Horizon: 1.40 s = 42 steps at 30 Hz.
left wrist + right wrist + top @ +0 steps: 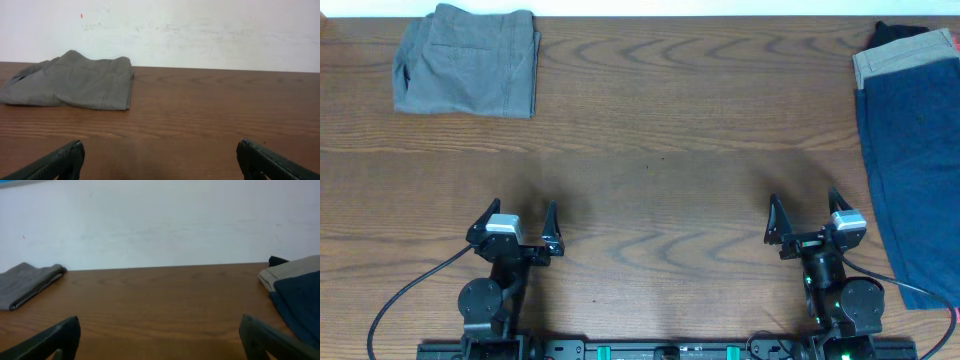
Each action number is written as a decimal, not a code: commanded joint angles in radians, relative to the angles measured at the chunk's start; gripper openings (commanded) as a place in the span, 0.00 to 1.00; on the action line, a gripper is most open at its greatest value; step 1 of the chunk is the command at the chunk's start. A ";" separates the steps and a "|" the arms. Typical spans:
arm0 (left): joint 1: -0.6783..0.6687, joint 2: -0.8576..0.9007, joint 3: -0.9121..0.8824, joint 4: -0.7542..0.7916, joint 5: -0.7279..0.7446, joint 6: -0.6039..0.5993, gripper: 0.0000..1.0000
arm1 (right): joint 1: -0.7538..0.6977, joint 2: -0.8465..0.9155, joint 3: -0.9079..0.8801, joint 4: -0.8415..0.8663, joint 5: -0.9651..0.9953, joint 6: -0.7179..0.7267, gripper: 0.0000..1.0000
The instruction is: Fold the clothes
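The grey shorts point(467, 61) lie folded at the table's far left; they also show in the left wrist view point(70, 82) and the right wrist view point(27, 284). A navy-blue garment point(913, 165) lies at the right edge on top of a tan garment point(905, 57), both also in the right wrist view point(298, 300) point(287, 271). My left gripper point(518, 219) is open and empty near the front edge, far from the shorts. My right gripper point(806, 213) is open and empty, just left of the navy garment.
The wooden table point(660, 150) spreads bare between the piles. A white wall point(200, 30) stands behind the far edge. Black cables point(405, 290) trail from both grippers back to the front edge. A dark item point(895, 33) peeks from behind the tan garment.
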 commanded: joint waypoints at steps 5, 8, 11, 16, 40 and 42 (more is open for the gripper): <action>-0.002 -0.004 -0.015 -0.036 0.010 0.017 0.98 | -0.063 -0.044 -0.002 -0.061 -0.011 -0.033 0.99; -0.002 -0.004 -0.015 -0.036 0.010 0.017 0.98 | -0.107 -0.063 -0.002 -0.140 -0.011 -0.032 0.99; -0.002 -0.004 -0.015 -0.036 0.010 0.017 0.98 | -0.140 -0.080 -0.002 -0.196 -0.016 -0.021 0.99; -0.002 -0.004 -0.015 -0.036 0.010 0.017 0.98 | -0.160 -0.084 -0.002 -0.195 -0.021 -0.013 0.99; -0.002 -0.004 -0.015 -0.036 0.010 0.017 0.98 | -0.160 -0.083 -0.002 -0.195 -0.018 -0.013 0.99; -0.002 -0.004 -0.015 -0.036 0.010 0.017 0.98 | -0.160 -0.083 -0.002 -0.195 -0.018 -0.013 0.99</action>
